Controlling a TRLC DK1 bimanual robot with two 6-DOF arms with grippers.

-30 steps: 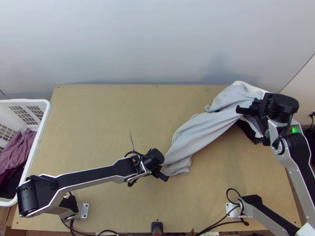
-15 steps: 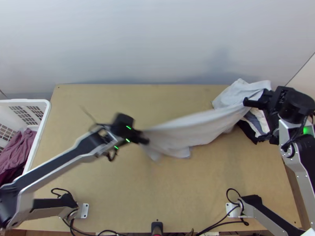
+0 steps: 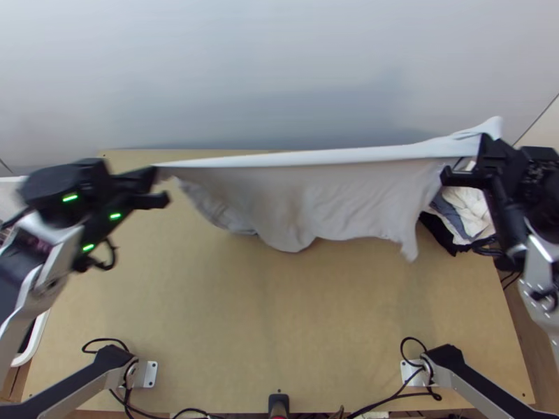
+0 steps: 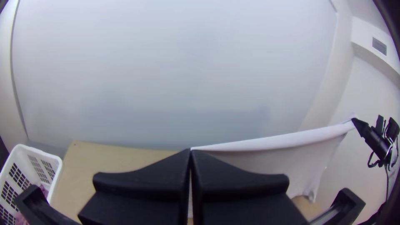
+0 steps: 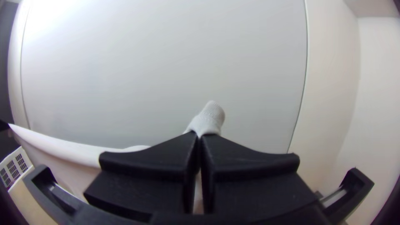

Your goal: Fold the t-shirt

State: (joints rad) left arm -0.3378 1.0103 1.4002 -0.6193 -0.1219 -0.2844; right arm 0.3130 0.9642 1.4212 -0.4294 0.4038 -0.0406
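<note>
The pale grey-white t-shirt (image 3: 314,199) hangs stretched between both grippers in the top view, its upper edge pulled nearly straight and the rest drooping in loose folds. My left gripper (image 3: 155,187) is shut on one end of that edge, at the table's far left. At the far right my right gripper (image 3: 469,160) is shut on the other end, a bit of cloth sticking out beyond it. In the left wrist view my left gripper (image 4: 191,152) pinches a corner of the t-shirt (image 4: 266,143). My right gripper (image 5: 199,135) holds the t-shirt (image 5: 208,118) in the right wrist view.
Several dark and white cloths (image 3: 465,209) are piled at the table's right side, beneath the right gripper. A white basket (image 4: 54,166) with purple cloth stands left of the table. Bare wooden table (image 3: 279,321) spreads in front of the hanging t-shirt.
My left gripper has swung far to the left and up the picture, drawing the t-shirt out taut. My right gripper has shifted slightly right and up the picture, still holding its end.
</note>
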